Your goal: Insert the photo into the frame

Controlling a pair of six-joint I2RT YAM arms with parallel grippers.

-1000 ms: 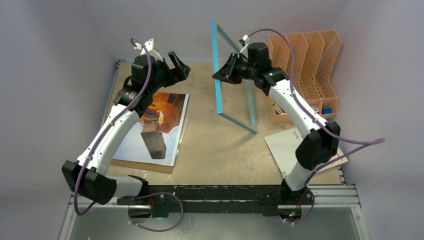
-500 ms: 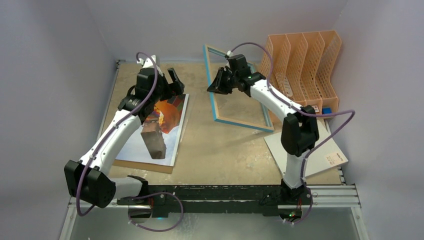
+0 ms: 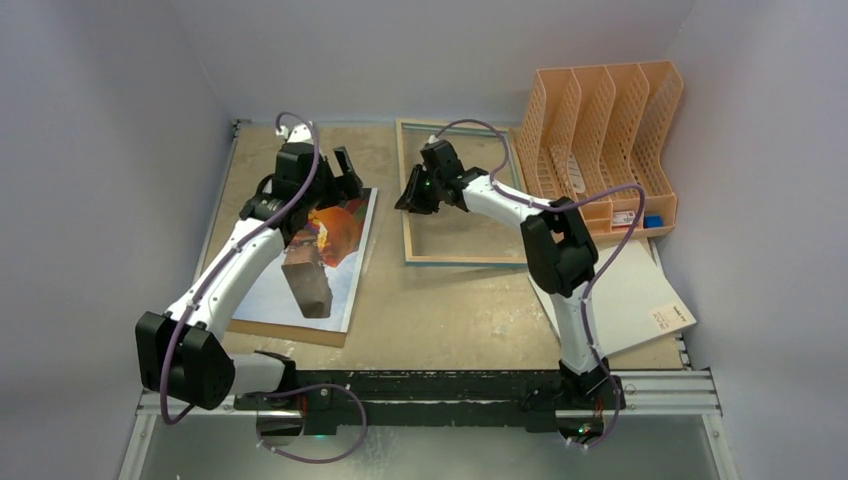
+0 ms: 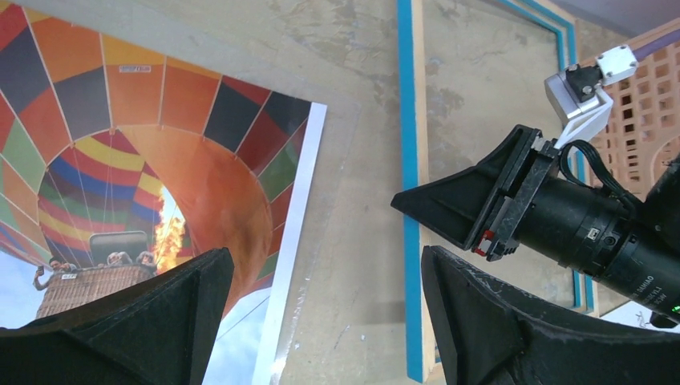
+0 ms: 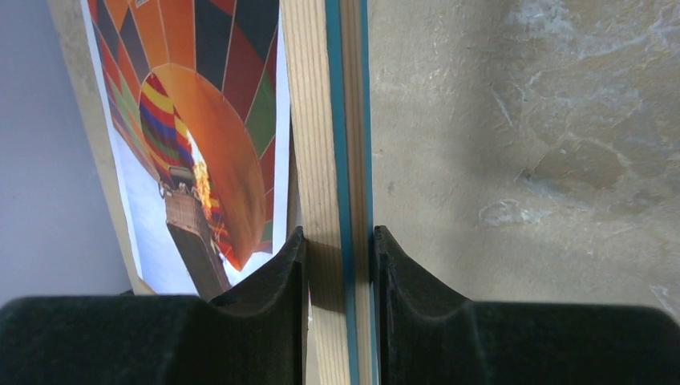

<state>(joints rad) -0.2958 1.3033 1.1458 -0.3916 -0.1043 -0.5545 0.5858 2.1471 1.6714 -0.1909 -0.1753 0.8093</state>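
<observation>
The photo [image 3: 318,262], a striped hot-air balloon print, lies flat at the left of the table; it also shows in the left wrist view [image 4: 160,136] and the right wrist view [image 5: 200,104]. The frame [image 3: 470,260], cyan with pale wood edges, lies about flat at the back middle. My right gripper [image 3: 410,196] is shut on the frame's left rail [image 5: 325,120], its jaws pinching the rail [image 5: 337,241]. My left gripper [image 3: 345,176] is open and empty [image 4: 325,257], over the photo's top right corner. The frame rail [image 4: 409,160] lies just right of it.
A brown backing board [image 3: 290,331] lies under the photo. A peach file organiser [image 3: 600,130] stands at the back right. A white sheet [image 3: 625,290] lies at the front right. Walls close in on the left, back and right.
My right gripper has swung the frame down from upright to about flat and moved left with it. My left gripper has dropped slightly toward the photo's top corner.
</observation>
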